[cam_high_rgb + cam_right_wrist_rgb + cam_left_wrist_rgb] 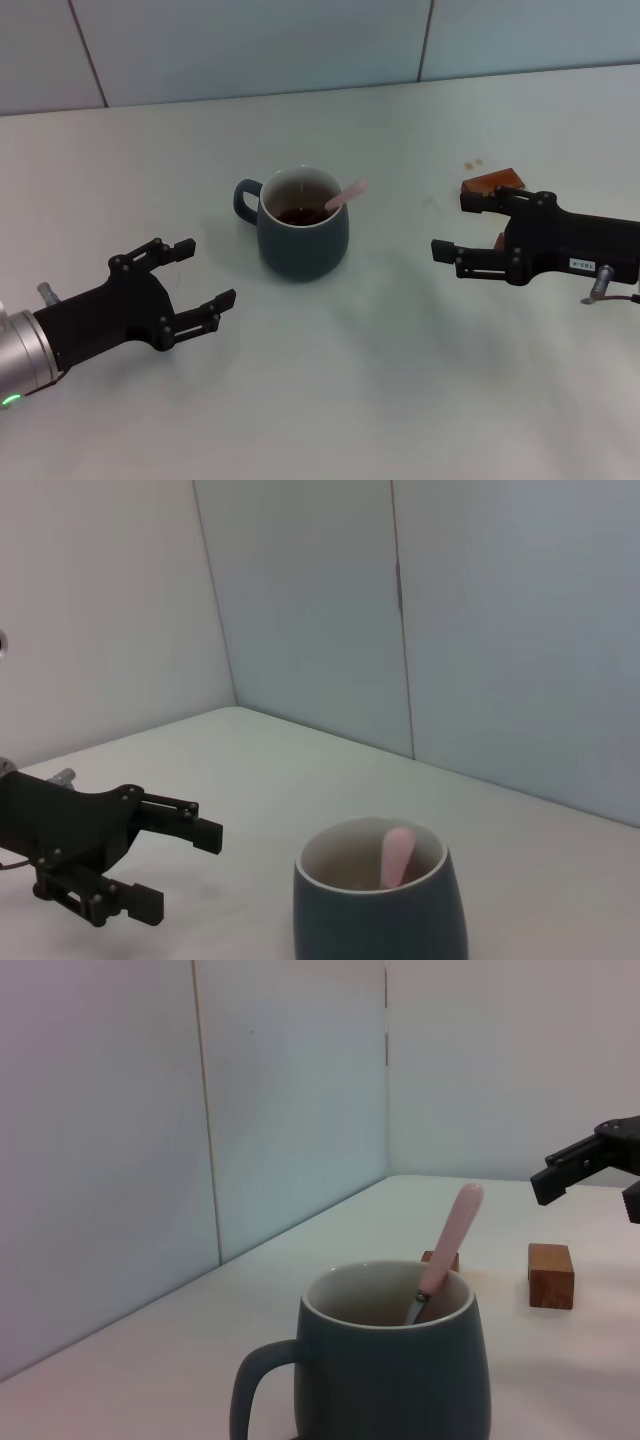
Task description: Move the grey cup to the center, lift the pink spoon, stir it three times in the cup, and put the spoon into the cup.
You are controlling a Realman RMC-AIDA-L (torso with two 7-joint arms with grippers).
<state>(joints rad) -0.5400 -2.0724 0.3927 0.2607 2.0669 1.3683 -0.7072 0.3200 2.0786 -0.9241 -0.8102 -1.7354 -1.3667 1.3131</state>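
Observation:
The grey cup stands upright in the middle of the white table, handle toward my left. It also shows in the left wrist view and the right wrist view. The pink spoon stands inside the cup, its pink handle leaning over the rim on the right side; it shows in the left wrist view and the right wrist view too. My left gripper is open and empty, left of the cup. My right gripper is open and empty, right of the cup.
A brown wooden block lies by my right gripper's far finger. In the left wrist view two brown blocks show, one beyond the cup and one partly behind the spoon. A tiled wall bounds the table's far edge.

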